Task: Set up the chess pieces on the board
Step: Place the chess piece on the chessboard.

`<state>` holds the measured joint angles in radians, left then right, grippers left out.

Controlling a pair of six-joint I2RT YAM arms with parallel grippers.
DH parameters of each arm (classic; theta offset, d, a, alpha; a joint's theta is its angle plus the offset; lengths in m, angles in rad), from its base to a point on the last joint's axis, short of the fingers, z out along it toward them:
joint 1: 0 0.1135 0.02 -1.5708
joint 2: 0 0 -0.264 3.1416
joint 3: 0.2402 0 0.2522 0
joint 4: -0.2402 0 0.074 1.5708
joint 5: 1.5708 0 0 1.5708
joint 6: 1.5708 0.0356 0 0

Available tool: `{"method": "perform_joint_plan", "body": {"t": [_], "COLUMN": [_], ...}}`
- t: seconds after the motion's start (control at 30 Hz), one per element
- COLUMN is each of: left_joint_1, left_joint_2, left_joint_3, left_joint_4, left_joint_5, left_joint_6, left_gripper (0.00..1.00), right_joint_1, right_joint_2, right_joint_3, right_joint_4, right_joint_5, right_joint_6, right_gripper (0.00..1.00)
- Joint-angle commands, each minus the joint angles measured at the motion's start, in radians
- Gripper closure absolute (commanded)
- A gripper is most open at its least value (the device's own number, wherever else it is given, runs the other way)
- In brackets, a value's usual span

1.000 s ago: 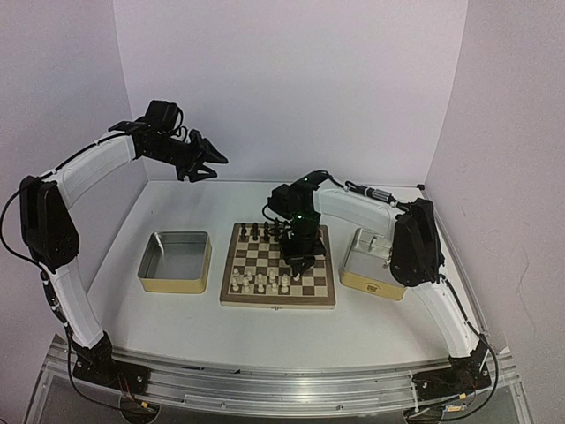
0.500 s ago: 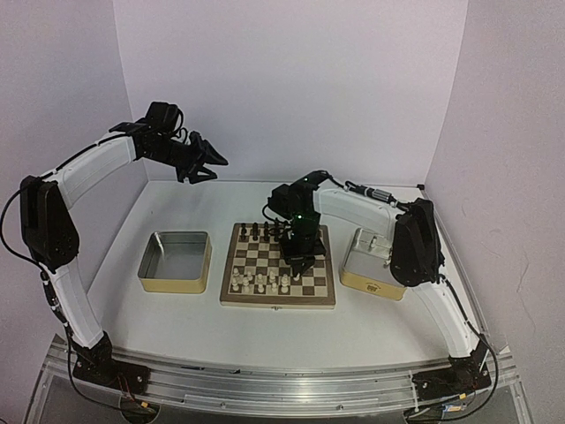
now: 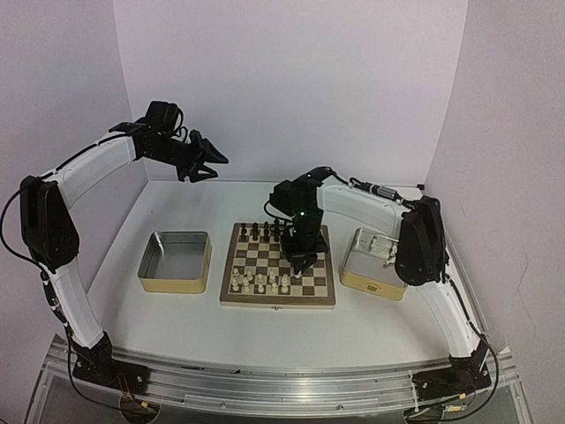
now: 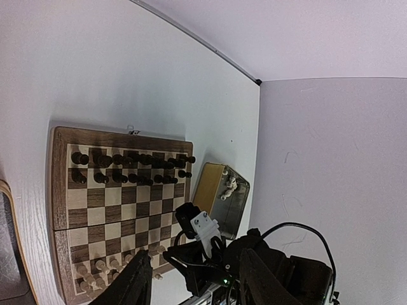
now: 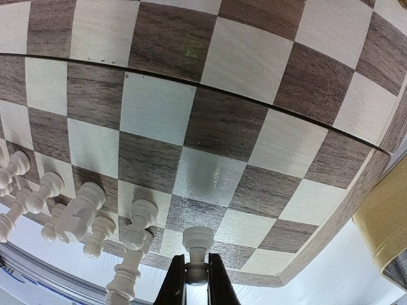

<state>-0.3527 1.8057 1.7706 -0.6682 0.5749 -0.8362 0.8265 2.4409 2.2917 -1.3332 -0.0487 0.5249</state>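
Observation:
The board [image 3: 277, 303] lies mid-table, with dark figures [image 3: 265, 231] along its far rows and several white chess pieces [image 3: 262, 282] on its near rows. My right gripper [image 3: 303, 263] hangs over the board's near right part. In the right wrist view the gripper [image 5: 196, 276] is shut on a white chess piece [image 5: 198, 244], held just above the squares beside other white pieces [image 5: 82, 213]. My left gripper [image 3: 212, 165] is raised high at the back left. In the left wrist view the left gripper [image 4: 194, 255] is open, with nothing between its fingers.
A metal tin [image 3: 175, 284] stands left of the board. A second tin [image 3: 371, 284] stands right of it and holds a few white pieces [image 4: 230, 185]. Its yellow side [image 5: 381, 222] is close to the right gripper. Walls close in the table at the back and sides.
The right arm has stayed at about the same spot over the board, still holding the white piece. The left arm has not moved.

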Motion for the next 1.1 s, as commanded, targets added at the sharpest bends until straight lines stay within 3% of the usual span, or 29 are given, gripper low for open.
{"method": "perform_joint_plan", "body": {"t": [0.0,1.07], "left_joint_1": [-0.001,-0.001], "left_joint_2": [-0.012,-0.007], "left_joint_3": [0.011,0.02], "left_joint_4": [0.041,0.039], "left_joint_5": [0.013,-0.001], "left_joint_6": [0.003,0.005], "left_gripper": [0.54,0.54], "right_joint_1": [0.01,0.012], "right_joint_2": [-0.054,0.03], "right_joint_3": [-0.006,0.002], "right_joint_4": [-0.211,-0.204], "right_joint_5": [-0.011,-0.032], "right_joint_6": [0.0,-0.025], "right_gripper": [1.0,1.0]}}
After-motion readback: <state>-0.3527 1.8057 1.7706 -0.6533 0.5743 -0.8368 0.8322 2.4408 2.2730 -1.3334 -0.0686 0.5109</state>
